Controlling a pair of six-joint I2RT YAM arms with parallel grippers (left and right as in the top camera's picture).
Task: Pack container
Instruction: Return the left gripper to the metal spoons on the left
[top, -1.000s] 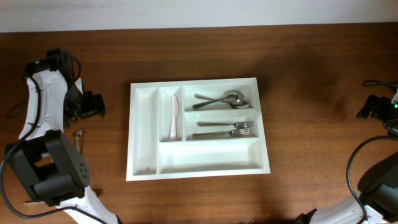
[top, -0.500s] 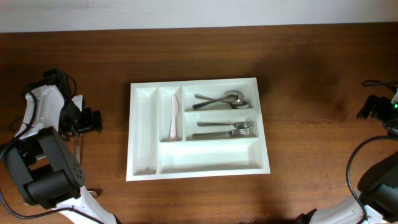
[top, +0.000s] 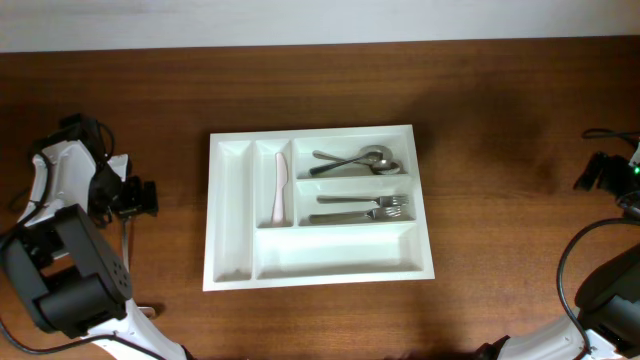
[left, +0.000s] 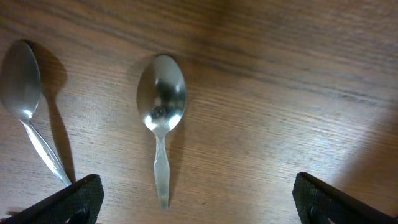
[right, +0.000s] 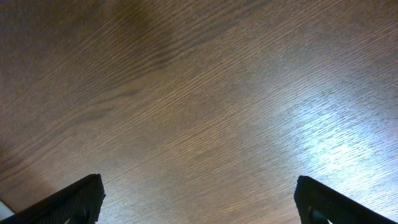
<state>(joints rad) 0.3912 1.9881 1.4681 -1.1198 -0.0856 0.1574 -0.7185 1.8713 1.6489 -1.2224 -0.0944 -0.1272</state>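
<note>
Left end effector is wide open right above a spoon on the worktop, handle lying crosswise to its closing direction.

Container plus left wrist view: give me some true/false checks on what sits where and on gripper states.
1. The container's long compartment is empty. True.
2. The forks lie in the outermost narrow slot. False: they lie in a short horizontal compartment; that slot is empty.
3. Two loose spoons lie on the table in the left wrist view. True.
4. The left gripper is shut on a spoon. False: it is open, holding nothing.
5. The right gripper hangs over the container. False: it is open near the table's edge.
</note>
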